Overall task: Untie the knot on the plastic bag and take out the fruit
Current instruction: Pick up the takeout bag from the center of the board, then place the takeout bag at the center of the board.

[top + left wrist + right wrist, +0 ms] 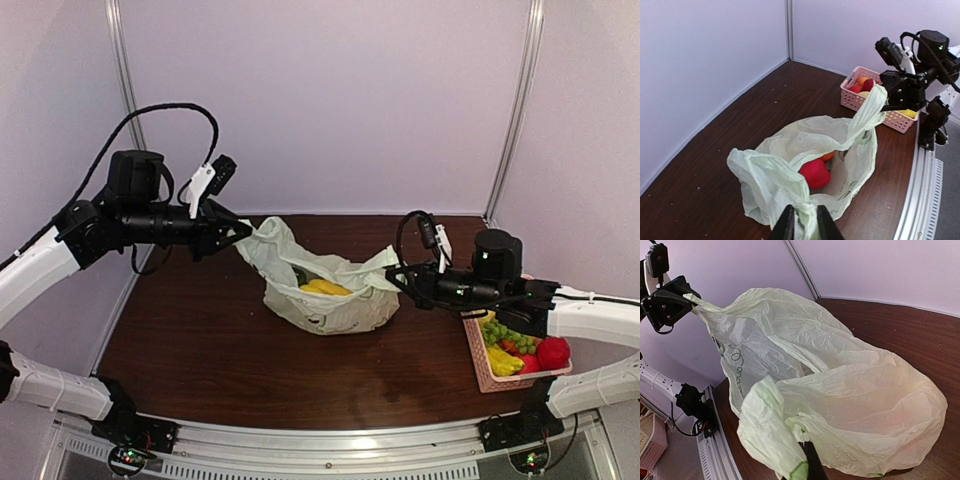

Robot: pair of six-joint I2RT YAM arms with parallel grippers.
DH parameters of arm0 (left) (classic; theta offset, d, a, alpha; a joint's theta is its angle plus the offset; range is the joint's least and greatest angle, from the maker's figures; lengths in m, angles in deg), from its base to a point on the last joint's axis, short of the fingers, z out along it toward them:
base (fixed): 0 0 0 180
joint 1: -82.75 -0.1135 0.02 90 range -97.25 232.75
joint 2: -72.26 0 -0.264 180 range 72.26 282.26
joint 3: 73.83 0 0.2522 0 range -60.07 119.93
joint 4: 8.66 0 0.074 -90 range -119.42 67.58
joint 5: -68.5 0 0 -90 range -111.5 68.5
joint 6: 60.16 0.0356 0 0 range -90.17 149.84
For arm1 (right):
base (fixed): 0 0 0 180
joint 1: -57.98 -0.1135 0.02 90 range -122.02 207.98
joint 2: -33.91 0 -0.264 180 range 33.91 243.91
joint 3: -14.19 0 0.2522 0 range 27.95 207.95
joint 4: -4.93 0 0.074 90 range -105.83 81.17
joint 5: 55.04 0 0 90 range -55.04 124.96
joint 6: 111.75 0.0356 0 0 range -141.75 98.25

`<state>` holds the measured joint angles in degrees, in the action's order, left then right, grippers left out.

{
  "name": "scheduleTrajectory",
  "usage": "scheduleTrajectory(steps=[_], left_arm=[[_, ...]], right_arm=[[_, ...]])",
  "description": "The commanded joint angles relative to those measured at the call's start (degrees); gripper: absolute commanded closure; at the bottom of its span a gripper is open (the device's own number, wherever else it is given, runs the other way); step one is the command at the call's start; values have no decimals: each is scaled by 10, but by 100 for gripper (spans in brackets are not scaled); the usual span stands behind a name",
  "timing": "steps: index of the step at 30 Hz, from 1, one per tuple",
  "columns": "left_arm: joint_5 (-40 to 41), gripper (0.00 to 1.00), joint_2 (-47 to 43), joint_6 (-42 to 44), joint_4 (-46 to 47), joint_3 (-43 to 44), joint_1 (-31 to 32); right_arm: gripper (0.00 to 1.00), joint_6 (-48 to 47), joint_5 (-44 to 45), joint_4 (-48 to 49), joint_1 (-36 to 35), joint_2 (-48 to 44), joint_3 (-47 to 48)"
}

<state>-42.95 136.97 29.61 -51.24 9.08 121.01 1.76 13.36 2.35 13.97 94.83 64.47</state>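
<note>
The pale green plastic bag (335,305) lies mid-table with its mouth pulled wide. My left gripper (245,232) is shut on its left handle loop, the bunched plastic pinched between the jaws (805,212). My right gripper (392,272) is shut on the right handle loop (805,445), which folds over the fingers. No knot shows in any view; the two loops are apart. Yellow fruit (325,288) shows inside the bag from above. The left wrist view shows an orange fruit (828,156) behind a red one (814,173) in the bag.
A pink slatted basket (479,367) stands at the right edge under my right arm, holding green grapes, red and yellow fruit; its pink wall (855,101) also shows in the left wrist view. Purple walls close the back and sides.
</note>
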Motion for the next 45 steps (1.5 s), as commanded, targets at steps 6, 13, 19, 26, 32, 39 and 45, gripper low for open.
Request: scheduleTrajectory(steps=[6, 13, 19, 26, 32, 39, 45], left_arm=[[66, 100, 22, -91, 93, 19, -14], [-71, 100, 107, -139, 191, 80, -96], [-169, 100, 144, -133, 326, 86, -115], [-174, 100, 113, -126, 356, -10, -119], [-161, 100, 55, -133, 337, -116, -119], [-175, 100, -1, -154, 329, -180, -119], [-181, 100, -18, -170, 306, -189, -119]], right_arm=[[100, 29, 160, -58, 39, 15, 65], [100, -4, 138, -70, 133, 43, 173], [100, -89, 92, -79, 131, -16, 211], [100, -100, 23, -96, 84, -105, 73], [89, -62, 22, -159, 17, -162, -10], [29, -90, 106, -221, 12, -212, 84], [18, -151, 125, -228, 11, -118, 196]])
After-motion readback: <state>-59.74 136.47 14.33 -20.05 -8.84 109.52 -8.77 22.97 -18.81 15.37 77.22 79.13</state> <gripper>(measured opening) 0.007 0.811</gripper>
